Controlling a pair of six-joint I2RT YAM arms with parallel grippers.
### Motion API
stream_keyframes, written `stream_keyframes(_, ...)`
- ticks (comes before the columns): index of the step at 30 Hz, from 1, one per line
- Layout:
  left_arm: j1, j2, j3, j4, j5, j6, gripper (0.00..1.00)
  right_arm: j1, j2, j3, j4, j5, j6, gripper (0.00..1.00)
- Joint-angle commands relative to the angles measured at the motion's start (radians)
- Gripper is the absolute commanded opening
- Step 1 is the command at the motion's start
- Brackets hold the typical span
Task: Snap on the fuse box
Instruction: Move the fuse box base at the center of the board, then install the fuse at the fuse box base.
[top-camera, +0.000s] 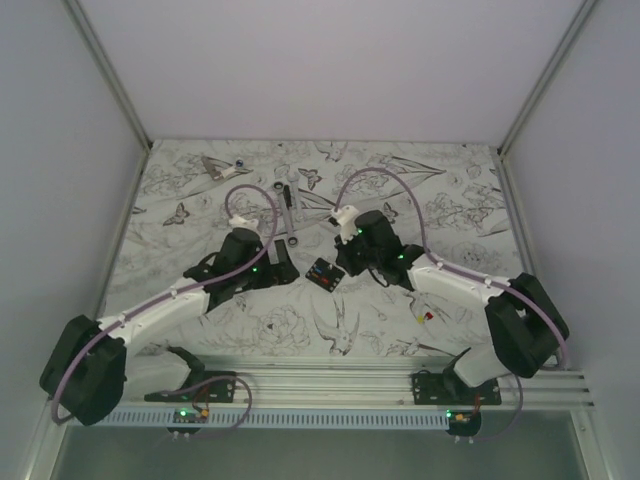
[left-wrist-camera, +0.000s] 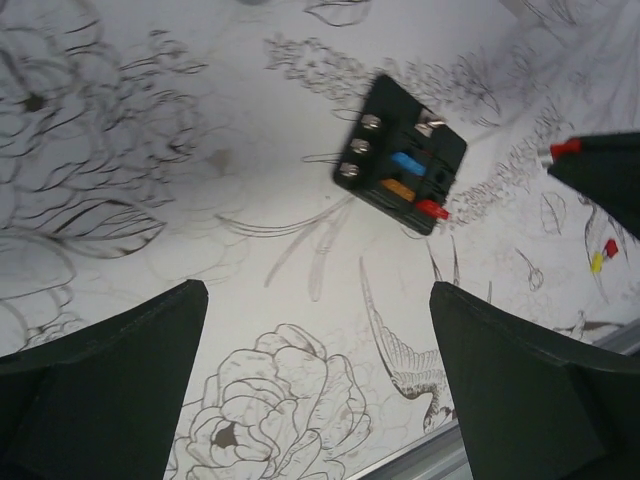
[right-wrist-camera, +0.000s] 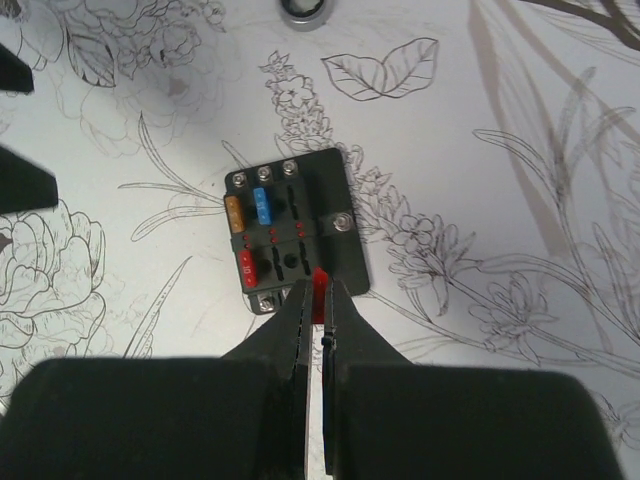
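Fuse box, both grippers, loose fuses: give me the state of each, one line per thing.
fuse box: flat on the table, face up, uncovered; three seated fuses (orange, blue, red), other slots empty.
left gripper: open, holding nothing, above the table.
right gripper: shut on red fuse, at the fuse box's near edge.
loose fuses: one red, one yellow, lying on the table apart from the box.

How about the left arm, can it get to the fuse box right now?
Probably yes. The left fingers are open and the fuse box lies on the table just ahead, nothing between them. The right fingers, shut on a red fuse, hover close beside it and could crowd.
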Motion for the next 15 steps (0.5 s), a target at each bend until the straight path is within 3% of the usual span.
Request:
stream_keyframes(1, 0.080, -0.019, -0.037, -0.076, 0.056, -0.074, 1.00, 0.047, 0.046, 0.057, 0.004, 0.039, -0.053, 0.00)
stream_keyframes(15, 0.146, 0.033, -0.034, -0.087, 0.113, -0.117, 1.00, 0.149, 0.205, 0.173, -0.133, 0.153, -0.130, 0.00)
